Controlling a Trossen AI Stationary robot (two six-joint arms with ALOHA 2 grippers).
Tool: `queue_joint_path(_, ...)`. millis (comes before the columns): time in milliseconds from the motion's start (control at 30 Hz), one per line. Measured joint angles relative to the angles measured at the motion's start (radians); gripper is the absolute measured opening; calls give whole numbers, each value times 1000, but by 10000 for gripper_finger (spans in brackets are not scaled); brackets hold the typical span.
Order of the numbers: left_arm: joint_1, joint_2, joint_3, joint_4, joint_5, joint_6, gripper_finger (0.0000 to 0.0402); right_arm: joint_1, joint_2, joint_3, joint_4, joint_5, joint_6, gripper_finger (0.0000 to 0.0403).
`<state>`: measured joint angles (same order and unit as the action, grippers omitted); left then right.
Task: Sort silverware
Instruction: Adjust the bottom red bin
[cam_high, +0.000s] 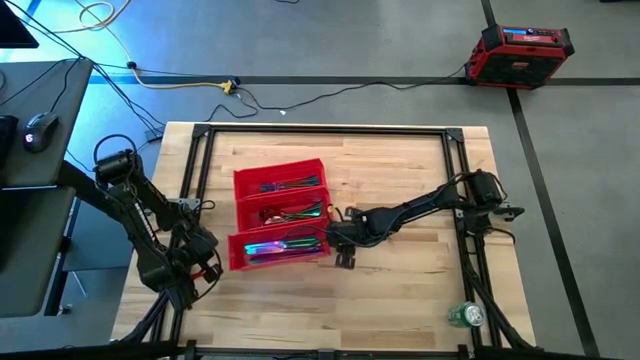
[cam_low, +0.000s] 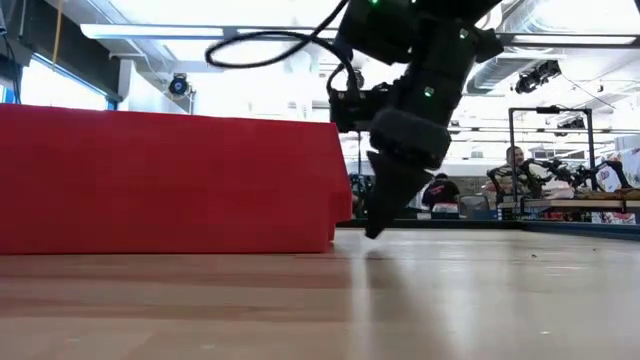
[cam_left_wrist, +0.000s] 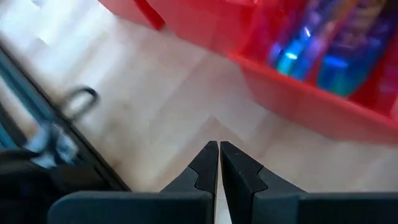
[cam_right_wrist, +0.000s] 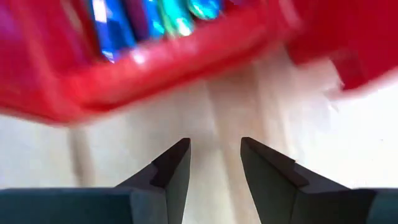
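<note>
The red three-compartment tray (cam_high: 240, 182) sits left of the table's centre. Iridescent silverware lies in all three compartments: far (cam_high: 285, 185), middle (cam_high: 292, 212) and near (cam_high: 285, 246). My right gripper (cam_high: 345, 256) points steeply down beside the tray's near right corner, close above the wood. In the right wrist view it stands open (cam_right_wrist: 214, 144) with only bare table between its fingers and blue-green silverware (cam_right_wrist: 155, 18) beyond. My left gripper (cam_high: 207, 262) hangs shut (cam_left_wrist: 219, 147) over bare wood off the tray's near left corner.
A black metal frame (cam_high: 325, 130) runs round the tabletop. A green can (cam_high: 466, 315) lies near the right front corner. The tray's red wall (cam_low: 170, 180) fills the left of the low view. Bare wood lies right of the tray. People sit in the room behind (cam_low: 515, 160).
</note>
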<state>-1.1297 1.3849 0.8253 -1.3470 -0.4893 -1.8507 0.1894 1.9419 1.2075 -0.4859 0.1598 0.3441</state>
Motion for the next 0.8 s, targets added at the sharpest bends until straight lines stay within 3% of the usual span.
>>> queue_joint_path(133, 11, 0, -33, 179, 100, 61, 0, 5, 0, 28, -180, 48, 56, 133)
queue_joint_path(267, 33, 0, -113, 358, 64, 122, 0, 28, -1, 40, -284, 49, 100, 133)
queue_joint_path(800, 235, 1, -209, 485, -19, 326, 0, 127, -1, 41, -294, 78, 182, 133)
